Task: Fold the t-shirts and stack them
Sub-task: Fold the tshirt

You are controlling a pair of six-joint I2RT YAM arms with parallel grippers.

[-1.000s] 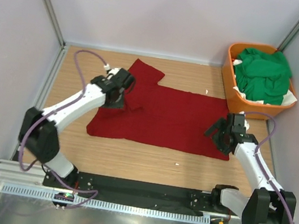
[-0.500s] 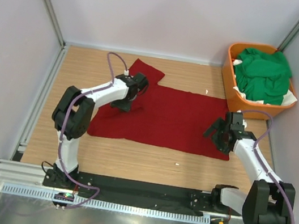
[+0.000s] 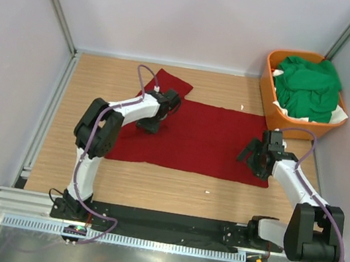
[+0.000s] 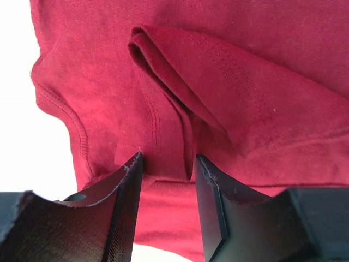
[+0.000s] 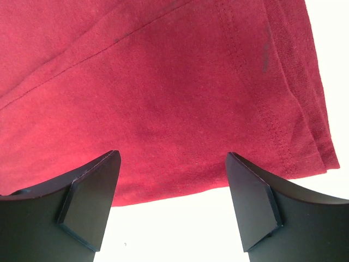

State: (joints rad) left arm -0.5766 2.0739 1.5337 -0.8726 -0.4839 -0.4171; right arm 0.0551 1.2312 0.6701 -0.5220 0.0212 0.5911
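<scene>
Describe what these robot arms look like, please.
The left arm and right arm are white links with chunky black joints, a purplish cable looping along each. The left end effector and right end effector have two black wedge-shaped fingers each.

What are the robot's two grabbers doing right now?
Left gripper: around a fold of the red t-shirt; grip cannot be told.
Right gripper: open, holding nothing.
</scene>
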